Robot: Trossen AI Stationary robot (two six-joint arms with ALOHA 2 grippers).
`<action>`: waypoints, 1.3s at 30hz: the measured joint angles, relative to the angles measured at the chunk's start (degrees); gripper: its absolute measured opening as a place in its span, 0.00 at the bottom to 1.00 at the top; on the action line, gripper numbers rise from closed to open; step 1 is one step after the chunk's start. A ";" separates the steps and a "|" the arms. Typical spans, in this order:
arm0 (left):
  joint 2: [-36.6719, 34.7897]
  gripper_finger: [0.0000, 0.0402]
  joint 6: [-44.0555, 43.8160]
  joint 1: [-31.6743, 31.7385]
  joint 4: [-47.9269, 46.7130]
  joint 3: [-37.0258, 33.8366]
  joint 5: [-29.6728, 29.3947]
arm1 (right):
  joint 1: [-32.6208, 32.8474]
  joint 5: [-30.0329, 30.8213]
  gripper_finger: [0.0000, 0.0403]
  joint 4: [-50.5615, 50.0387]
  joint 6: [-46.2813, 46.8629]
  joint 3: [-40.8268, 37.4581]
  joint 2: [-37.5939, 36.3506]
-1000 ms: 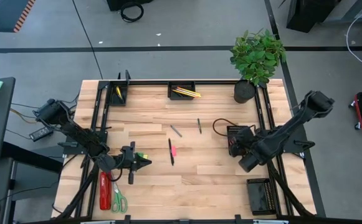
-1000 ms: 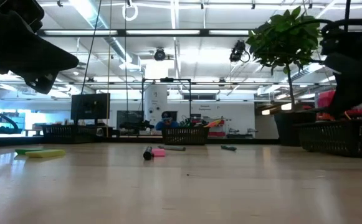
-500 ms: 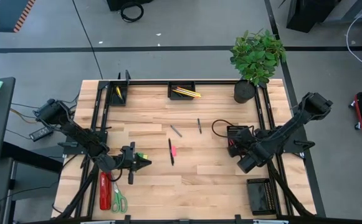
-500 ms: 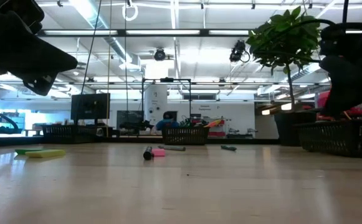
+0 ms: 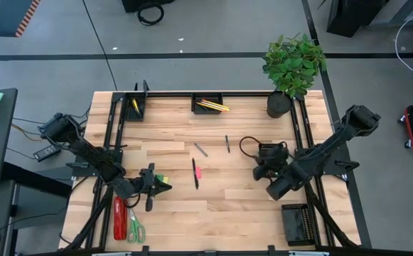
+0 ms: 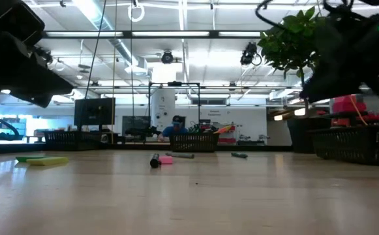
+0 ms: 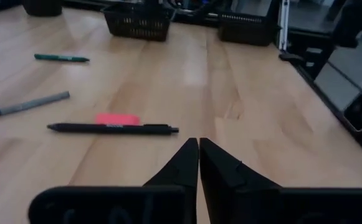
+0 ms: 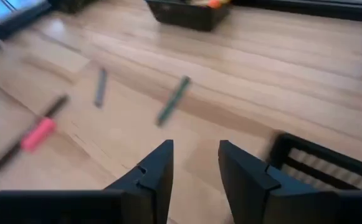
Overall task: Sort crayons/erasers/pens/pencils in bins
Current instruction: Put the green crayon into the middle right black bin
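A black pen (image 5: 194,173) lies mid-table with a pink eraser (image 5: 198,171) beside it. A grey pen (image 5: 201,149) and a dark green pen (image 5: 227,144) lie farther back. Yellow and green erasers (image 5: 161,178) lie by my left gripper (image 5: 165,186), which is shut and empty well above the table; in the left wrist view it (image 7: 198,148) points at the black pen (image 7: 112,128). My right gripper (image 8: 193,155) is open and empty above the table, left of the right mesh bin (image 5: 270,151). A far bin (image 5: 210,104) holds yellow pencils.
Another bin (image 5: 135,107) stands at the far left and one (image 5: 295,224) at the near right. A red stapler (image 5: 119,217) and green-handled scissors (image 5: 136,229) lie at the near left. A potted plant (image 5: 279,104) stands at the far right. The black pen and pink eraser lie between the arms.
My right gripper has gone toward the table's left, away from the right bin, and has risen. The pens and erasers have stayed where they were.
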 joint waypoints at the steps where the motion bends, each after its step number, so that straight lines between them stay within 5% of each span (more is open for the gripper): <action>1: 0.00 0.05 1.39 0.27 0.19 0.00 -0.03 | -1.32 0.39 0.33 3.78 -3.15 -0.02 0.60; 7: 0.00 0.07 -1.35 1.69 0.93 0.00 -0.08 | -11.04 -3.79 0.32 30.67 -27.68 0.00 7.02; 11: 0.00 0.08 -3.22 0.74 0.92 0.00 0.07 | -17.30 -4.36 0.32 39.25 -35.36 0.02 11.41; 18: 0.00 0.06 -3.22 -0.81 0.55 0.00 0.11 | -25.54 -10.60 0.32 49.02 -37.17 1.01 23.94; 39: 0.02 0.07 -3.23 -1.52 -0.43 0.00 -1.05 | -28.29 -5.61 0.29 48.27 -32.47 8.08 37.70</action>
